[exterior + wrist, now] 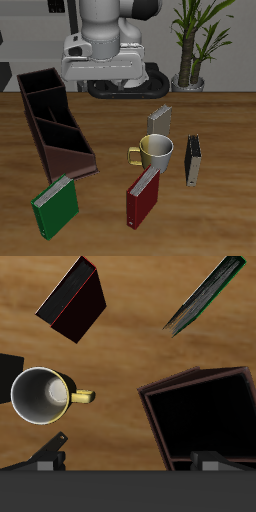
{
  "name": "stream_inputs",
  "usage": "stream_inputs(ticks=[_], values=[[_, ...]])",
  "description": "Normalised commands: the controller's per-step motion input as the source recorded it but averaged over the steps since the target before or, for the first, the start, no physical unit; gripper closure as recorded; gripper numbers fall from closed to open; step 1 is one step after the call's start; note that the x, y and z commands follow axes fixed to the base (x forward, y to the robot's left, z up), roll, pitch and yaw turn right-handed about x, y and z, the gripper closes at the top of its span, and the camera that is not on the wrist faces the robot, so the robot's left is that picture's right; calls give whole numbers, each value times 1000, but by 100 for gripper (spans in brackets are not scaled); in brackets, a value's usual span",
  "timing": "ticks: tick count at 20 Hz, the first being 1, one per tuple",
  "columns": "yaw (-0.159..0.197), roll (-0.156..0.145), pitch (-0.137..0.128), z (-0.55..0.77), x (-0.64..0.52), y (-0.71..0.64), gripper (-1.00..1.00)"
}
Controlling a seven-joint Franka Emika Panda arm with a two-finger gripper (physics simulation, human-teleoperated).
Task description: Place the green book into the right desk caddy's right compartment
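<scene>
The green book [55,207] stands on the table near its front edge, just in front of the low end of the right desk caddy [55,125]. The caddy is a long dark maroon box with inner dividers. In the wrist view the green book [205,296] shows edge-on and the caddy [205,421] shows as a dark open compartment. My gripper [105,72] hangs high above the back of the table, far from the book. In the wrist view the gripper [128,456] is open and empty, with both fingertips [52,448] spread wide.
A dark red book [145,195] stands near the front edge and also shows in the wrist view [75,301]. A yellow-handled mug [155,152] sits mid-table. A grey book [160,120] and a black book [193,160] stand beside it. A potted plant [190,60] is at the back.
</scene>
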Motion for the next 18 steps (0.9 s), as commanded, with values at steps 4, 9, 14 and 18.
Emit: stream_inputs(ticks=[4,9,14,18], values=[[9,-45,-35,138,284,-271,-100],[-33,-46,-14,60,280,-214,-100],[-34,-38,-14,43,339,-214,-100],[-9,-17,-19,50,240,-84,-100]])
